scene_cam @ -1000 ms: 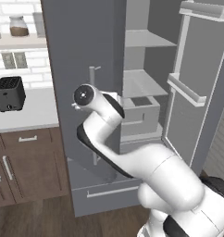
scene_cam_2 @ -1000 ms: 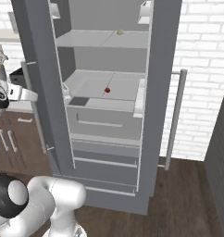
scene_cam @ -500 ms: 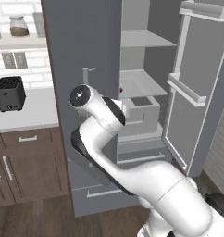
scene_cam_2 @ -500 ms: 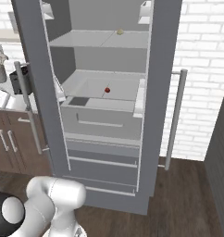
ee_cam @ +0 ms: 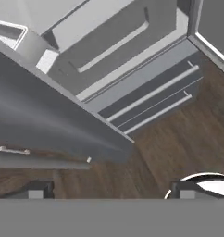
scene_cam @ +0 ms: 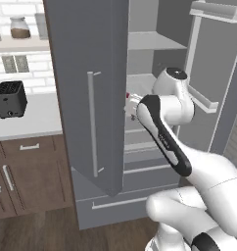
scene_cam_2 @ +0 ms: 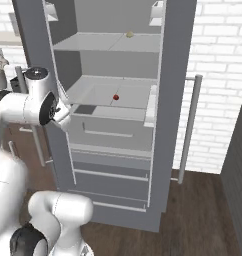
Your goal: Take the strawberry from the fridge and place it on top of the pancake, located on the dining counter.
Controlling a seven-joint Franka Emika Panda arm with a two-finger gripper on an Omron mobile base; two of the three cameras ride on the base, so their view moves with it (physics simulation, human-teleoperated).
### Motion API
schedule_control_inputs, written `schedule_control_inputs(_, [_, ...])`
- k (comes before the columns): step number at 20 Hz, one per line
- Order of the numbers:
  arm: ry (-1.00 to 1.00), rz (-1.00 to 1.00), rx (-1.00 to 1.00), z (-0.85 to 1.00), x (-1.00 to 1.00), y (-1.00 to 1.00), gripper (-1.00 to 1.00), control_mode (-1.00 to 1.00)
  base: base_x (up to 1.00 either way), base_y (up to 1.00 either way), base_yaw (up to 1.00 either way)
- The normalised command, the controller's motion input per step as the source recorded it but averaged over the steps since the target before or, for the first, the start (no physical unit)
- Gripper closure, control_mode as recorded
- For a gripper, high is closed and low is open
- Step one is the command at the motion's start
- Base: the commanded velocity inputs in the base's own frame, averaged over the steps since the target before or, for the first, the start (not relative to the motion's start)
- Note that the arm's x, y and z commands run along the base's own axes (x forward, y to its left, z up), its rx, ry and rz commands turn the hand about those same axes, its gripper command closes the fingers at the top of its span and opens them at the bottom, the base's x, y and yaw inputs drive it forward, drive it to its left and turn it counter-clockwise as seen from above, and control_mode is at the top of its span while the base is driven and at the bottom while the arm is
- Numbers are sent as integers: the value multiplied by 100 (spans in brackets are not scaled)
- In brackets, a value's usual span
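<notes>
The grey fridge point(scene_cam_2: 173, 75) stands with both doors open. On its middle shelf lies the strawberry point(scene_cam_2: 115, 97), a tiny red berry. My gripper point(scene_cam_2: 63, 119) hangs at the left edge of the opening, left of and lower than the berry and well apart from it. From the left base view the hand point(scene_cam: 131, 107) sits just past the edge of the open left door point(scene_cam: 86, 73). The hand view looks down at the bottom drawers point(ee_cam: 146, 92) and the wooden floor; my gripper point(ee_cam: 110, 190) is open with nothing between its fingertips point(ee_cam: 35, 190). The pancake and the dining counter are out of view.
A small tan lump point(scene_cam_2: 129, 34) rests on the upper shelf. A black toaster point(scene_cam: 10, 99) stands on the white counter point(scene_cam: 37, 120) over brown cabinets point(scene_cam: 27, 171). The open right door point(scene_cam: 208, 73) juts out on the right, next to a brick wall point(scene_cam_2: 218, 60).
The arm has swung away from the left door's handle and round to the fridge opening. The jaws have spread wider. The left door stands further open.
</notes>
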Motion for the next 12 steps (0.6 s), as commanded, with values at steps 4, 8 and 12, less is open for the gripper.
schedule_control_inputs(4, [33,2,46,8,32,-92,-100,-100,0,0,0])
schedule_control_inputs(8, [18,-6,30,0,100,-15,-100,-100,0,0,0])
schedule_control_inputs(12, [0,0,26,0,98,5,-100,-100,0,0,0])
